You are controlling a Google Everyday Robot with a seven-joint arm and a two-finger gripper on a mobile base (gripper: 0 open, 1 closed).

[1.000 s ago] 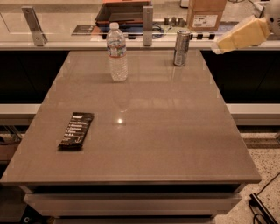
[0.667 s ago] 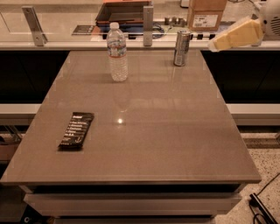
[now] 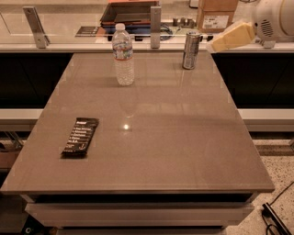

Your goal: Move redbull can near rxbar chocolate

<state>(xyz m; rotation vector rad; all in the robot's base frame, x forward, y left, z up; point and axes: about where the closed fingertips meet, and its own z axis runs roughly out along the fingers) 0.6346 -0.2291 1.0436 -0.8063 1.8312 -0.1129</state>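
Note:
The redbull can [image 3: 190, 50] stands upright near the far right edge of the grey table [image 3: 174, 137]. The rxbar chocolate [image 3: 80, 136] lies flat in its black wrapper with white text at the front left of the table. My gripper [image 3: 219, 43] is cream-coloured and comes in from the upper right, at about the height of the can's top. Its tip is a short way to the right of the can and does not touch it. The white rounded arm housing [image 3: 274, 18] sits behind it.
A clear plastic water bottle [image 3: 123, 55] stands upright at the far middle-left of the table. Behind the table runs a counter with metal posts [image 3: 155, 26], a tray [image 3: 128, 11] and a cardboard box [image 3: 216, 13]. Cables [image 3: 273, 215] lie on the floor at the lower right.
My gripper has moved left and slightly down towards the redbull can, and more of the white arm is in view. The can, bottle and bar have not moved.

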